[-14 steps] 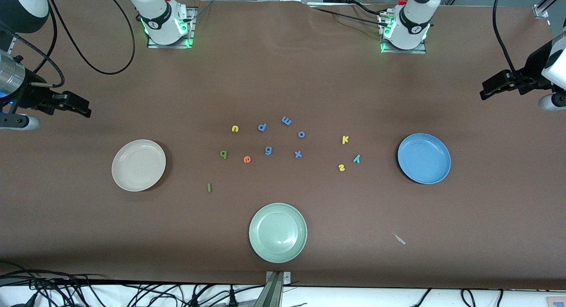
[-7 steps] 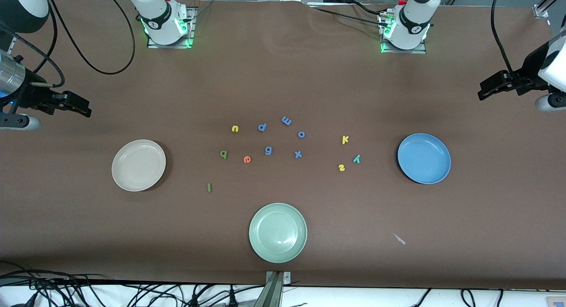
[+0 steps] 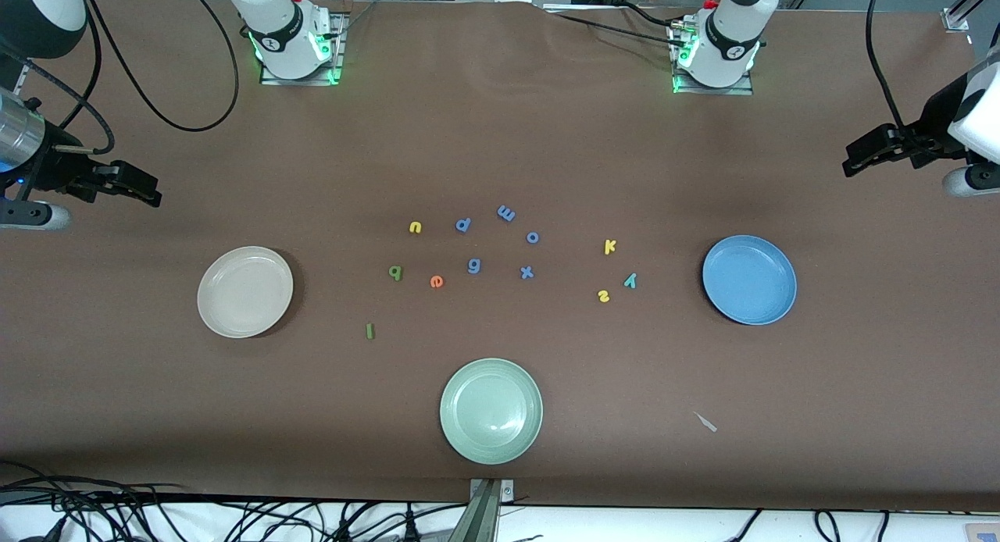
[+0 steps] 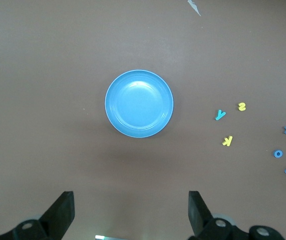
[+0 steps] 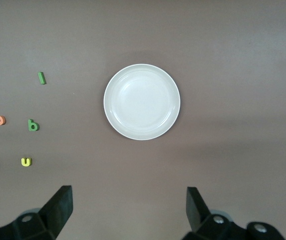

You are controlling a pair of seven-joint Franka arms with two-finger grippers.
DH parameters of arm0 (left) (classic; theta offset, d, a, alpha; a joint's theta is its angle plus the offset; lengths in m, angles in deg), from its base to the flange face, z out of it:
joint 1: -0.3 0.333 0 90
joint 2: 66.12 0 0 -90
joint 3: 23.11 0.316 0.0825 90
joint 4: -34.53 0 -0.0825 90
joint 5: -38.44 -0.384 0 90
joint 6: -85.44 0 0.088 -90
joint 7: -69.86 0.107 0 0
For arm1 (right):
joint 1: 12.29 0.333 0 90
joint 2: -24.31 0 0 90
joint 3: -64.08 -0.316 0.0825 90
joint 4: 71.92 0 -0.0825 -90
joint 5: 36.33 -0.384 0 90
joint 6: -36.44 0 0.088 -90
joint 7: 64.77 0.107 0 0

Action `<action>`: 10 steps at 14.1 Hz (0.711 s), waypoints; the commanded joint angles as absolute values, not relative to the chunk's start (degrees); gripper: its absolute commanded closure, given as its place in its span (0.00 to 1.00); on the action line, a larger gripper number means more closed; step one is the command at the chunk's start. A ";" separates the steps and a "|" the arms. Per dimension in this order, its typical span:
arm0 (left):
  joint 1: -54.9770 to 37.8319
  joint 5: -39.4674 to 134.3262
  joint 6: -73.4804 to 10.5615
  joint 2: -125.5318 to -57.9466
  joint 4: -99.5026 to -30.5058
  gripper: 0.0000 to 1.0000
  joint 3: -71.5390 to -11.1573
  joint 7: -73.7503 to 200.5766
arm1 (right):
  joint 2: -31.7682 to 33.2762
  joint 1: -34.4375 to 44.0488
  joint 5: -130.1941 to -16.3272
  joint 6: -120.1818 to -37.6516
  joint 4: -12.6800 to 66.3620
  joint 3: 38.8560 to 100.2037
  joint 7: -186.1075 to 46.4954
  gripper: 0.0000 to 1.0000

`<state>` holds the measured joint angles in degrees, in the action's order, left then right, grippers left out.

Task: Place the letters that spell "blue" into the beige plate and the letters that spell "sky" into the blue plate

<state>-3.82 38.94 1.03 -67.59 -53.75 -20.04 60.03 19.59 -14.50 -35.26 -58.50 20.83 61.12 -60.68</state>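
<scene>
This is a robotics lab. Two white arm bases (image 3: 293,38) with green status lights are bolted to metal plates along one edge of a counter (image 3: 500,136) covered in brown sheeting. Black cables (image 3: 156,73) trail across it, and a tangle of wires (image 3: 117,515) lies along the counter's edge nearest the front camera.

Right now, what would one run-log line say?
letters: all on table | beige plate: empty | blue plate: empty | left claw: open, aloft | right claw: open, aloft
</scene>
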 commanded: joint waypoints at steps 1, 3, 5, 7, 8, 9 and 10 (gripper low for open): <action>-4.09 37.91 2.47 -68.58 -51.60 0.00 -20.12 59.84 | 20.18 -14.75 -34.92 -57.87 20.98 60.92 -60.99 0.00; -4.18 37.91 2.56 -68.58 -51.60 0.00 -20.04 59.76 | 20.18 -14.75 -35.01 -57.87 20.98 60.92 -61.17 0.00; -4.18 37.91 2.56 -68.58 -51.60 0.00 -20.04 59.76 | 20.18 -14.75 -35.01 -57.87 20.98 60.92 -61.26 0.00; -4.18 37.91 2.56 -68.58 -51.69 0.00 -20.12 59.76 | 20.18 -14.75 -35.01 -57.87 20.98 61.00 -61.35 0.00; -4.18 37.91 2.82 -68.58 -51.60 0.00 -20.21 59.67 | 20.18 -14.75 -35.01 -57.87 20.98 60.92 -61.35 0.00; -4.27 37.91 2.91 -68.49 -51.60 0.00 -20.30 59.67 | 20.18 -14.75 -35.01 -57.87 20.98 61.00 -61.35 0.00; -4.36 37.91 2.91 -68.58 -51.43 0.00 -20.30 59.67 | 20.18 -14.75 -35.01 -57.87 20.98 61.00 -61.35 0.00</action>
<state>-3.88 38.94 1.25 -67.59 -53.71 -20.14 60.03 19.58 -14.50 -35.26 -58.49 20.83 61.12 -60.70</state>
